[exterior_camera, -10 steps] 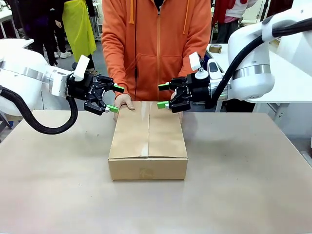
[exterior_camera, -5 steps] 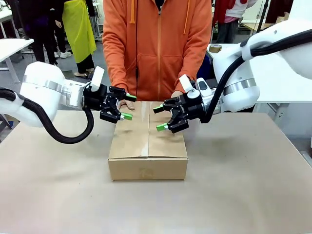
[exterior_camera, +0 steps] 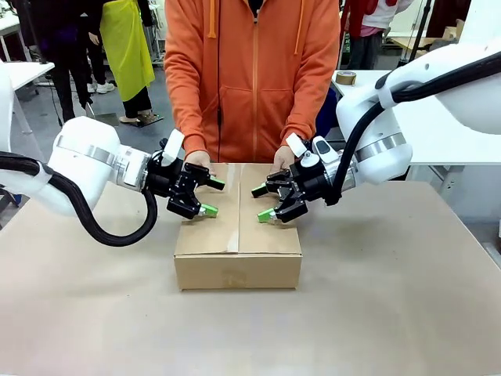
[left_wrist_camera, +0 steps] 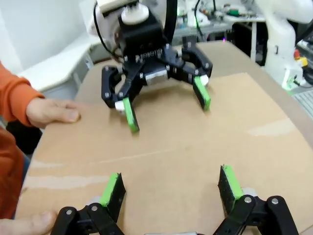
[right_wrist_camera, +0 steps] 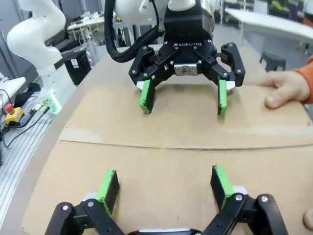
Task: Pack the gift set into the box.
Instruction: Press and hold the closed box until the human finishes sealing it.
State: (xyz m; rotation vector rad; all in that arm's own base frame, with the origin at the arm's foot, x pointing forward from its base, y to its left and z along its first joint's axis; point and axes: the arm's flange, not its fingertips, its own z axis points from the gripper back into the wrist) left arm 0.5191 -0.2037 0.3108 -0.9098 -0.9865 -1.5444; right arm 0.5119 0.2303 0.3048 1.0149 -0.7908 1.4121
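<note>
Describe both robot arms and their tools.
The left arm and right arm are rounded, glossy white, with silver joint bands and thick black cables. The left tool and right tool are black with green pads; the left reads "ROBOTIQ".

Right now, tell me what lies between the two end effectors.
Between the left end effector and the right end effector lies just the closed top of the box with its tape strip, bare, as the front view shows.

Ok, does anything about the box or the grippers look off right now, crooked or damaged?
Nothing stands out. The box sits square on the table, flaps shut flat, no dents or tears visible. The left gripper and right gripper hang open above its top, and the person's hands rest at its far edge.
</note>
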